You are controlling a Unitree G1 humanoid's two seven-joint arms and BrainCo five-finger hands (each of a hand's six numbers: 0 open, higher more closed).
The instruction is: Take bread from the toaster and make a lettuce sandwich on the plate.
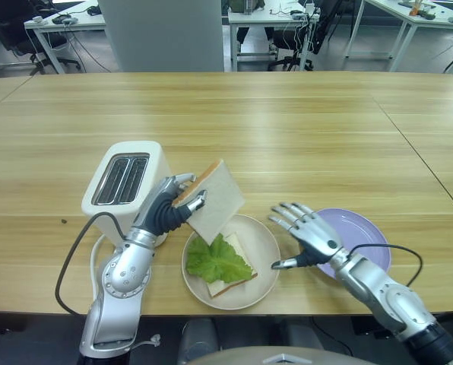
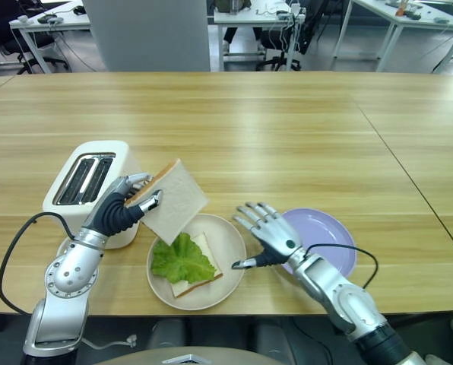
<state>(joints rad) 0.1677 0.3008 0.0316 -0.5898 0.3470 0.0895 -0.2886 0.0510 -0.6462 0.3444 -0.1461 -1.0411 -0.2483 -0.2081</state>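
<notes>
While the left hand [image 1: 172, 205] grips a slice [image 1: 217, 199] of bread by its crust edge, fingers curled on it, the left eye view shows that slice tilted in the air over the far-left rim of the plate [image 1: 268, 251]. On the plate lies a bottom slice [image 1: 228, 287] with lettuce [image 1: 217, 258] spread over most of it. Just left of the plate stands the toaster [image 1: 124, 186], upright on the table [image 1: 249, 122], its slots facing up and its cord [image 1: 71, 258] looping toward the near edge. To the right, the right hand [image 1: 306, 232] hovers with fingers spread and nothing in it, palm down, over the left edge of a purple plate [image 1: 363, 232]. From the right eye view, the slice [image 2: 177, 201] covers the plate's far-left rim [image 2: 234, 243], its lower corner close above the lettuce [image 2: 181, 260], though whether they touch cannot be told. The left hand [image 2: 124, 207] sits between toaster [image 2: 86, 182] and plate, while the right hand [image 2: 268, 232] lies between the two plates, its thumb pointing toward the lettuce plate.
</notes>
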